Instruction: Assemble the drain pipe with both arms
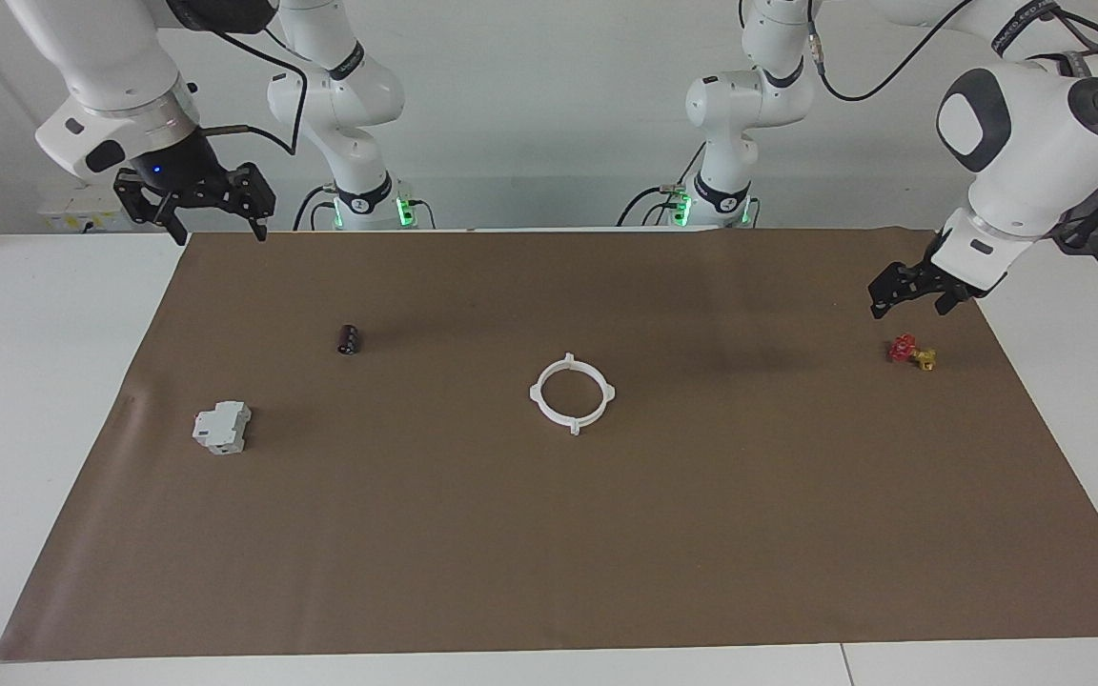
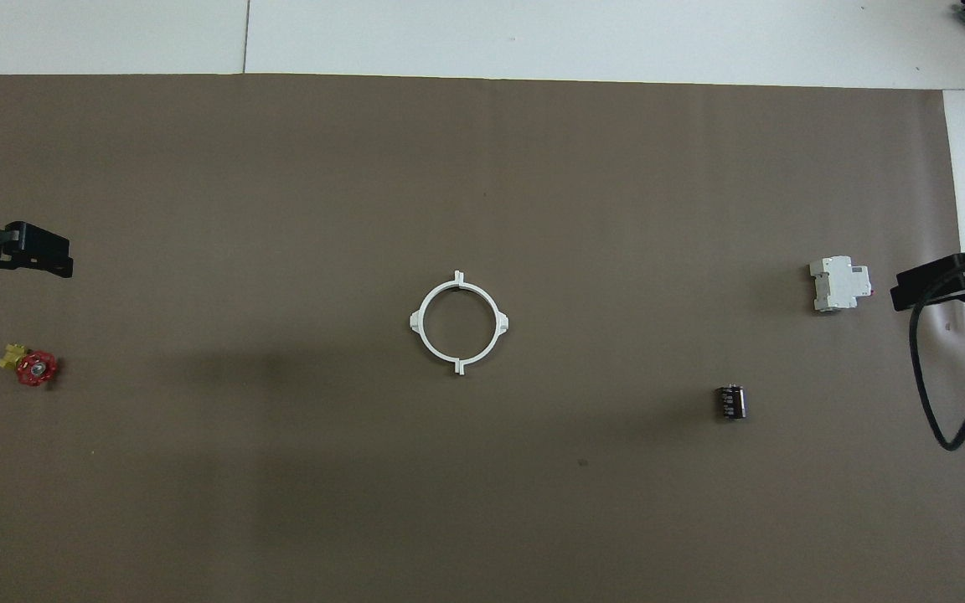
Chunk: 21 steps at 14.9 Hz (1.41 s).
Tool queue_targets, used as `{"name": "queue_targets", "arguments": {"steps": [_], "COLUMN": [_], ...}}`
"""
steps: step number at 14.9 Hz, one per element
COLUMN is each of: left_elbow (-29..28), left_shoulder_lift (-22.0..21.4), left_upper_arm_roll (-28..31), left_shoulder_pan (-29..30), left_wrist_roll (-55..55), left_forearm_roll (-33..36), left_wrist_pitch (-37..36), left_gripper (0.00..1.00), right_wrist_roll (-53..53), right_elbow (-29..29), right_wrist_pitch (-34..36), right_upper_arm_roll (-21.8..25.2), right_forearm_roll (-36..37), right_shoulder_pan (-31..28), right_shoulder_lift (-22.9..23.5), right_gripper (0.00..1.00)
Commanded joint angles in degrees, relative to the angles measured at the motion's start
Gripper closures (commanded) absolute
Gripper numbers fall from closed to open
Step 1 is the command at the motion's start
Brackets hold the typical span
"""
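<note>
Both tools, the left tool over the red valve and the right tool over the worktop edge, hang open and empty, so we risk knocking the mid-mat drain pipe ring apart by any careless reach.

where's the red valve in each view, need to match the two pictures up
Facing view: the red valve lies on the brown mat near that picture's right edge, just below the left gripper.
Overhead view: the red valve sits near the picture's left edge, below the left gripper.
Shared landmark: the white ring, mid-mat in both.
</note>
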<state>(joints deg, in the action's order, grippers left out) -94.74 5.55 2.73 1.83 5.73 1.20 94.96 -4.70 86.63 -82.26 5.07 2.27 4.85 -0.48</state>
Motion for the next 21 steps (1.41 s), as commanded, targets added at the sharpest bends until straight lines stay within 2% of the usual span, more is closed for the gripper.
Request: {"name": "queue_targets", "arguments": {"steps": [1, 3, 21], "left_elbow": [1.5, 1.6, 1.5], "left_shoulder_lift": [-0.8, -0.8, -1.5], "left_upper_arm_roll": [1.8, 1.4, 1.6], "left_shoulder_pan": [-0.6, -0.7, -0.6], "left_wrist_roll": [1.7, 2.5, 6.6], "left_forearm_roll": [-1.6, -1.6, -1.6], "left_wrist_pitch": [-1.3, 0.4, -0.2], "left_gripper": [0.0, 0.0, 0.0], "right_wrist_roll": [-1.4, -1.4, -1.4], "right_elbow": [0.9, 0.9, 0.9], "right_wrist_pitch": [-0.6, -0.6, -0.6], "right_upper_arm_roll": [-0.1, -0.1, -0.1], "right_forearm_roll": [-1.4, -1.4, -1.4], "right_shoulder_pan": [-0.7, -0.7, -0.7], "right_shoulder_lift": [-0.8, -0.8, -0.8], "right_gripper": [0.0, 0.0, 0.0]}}
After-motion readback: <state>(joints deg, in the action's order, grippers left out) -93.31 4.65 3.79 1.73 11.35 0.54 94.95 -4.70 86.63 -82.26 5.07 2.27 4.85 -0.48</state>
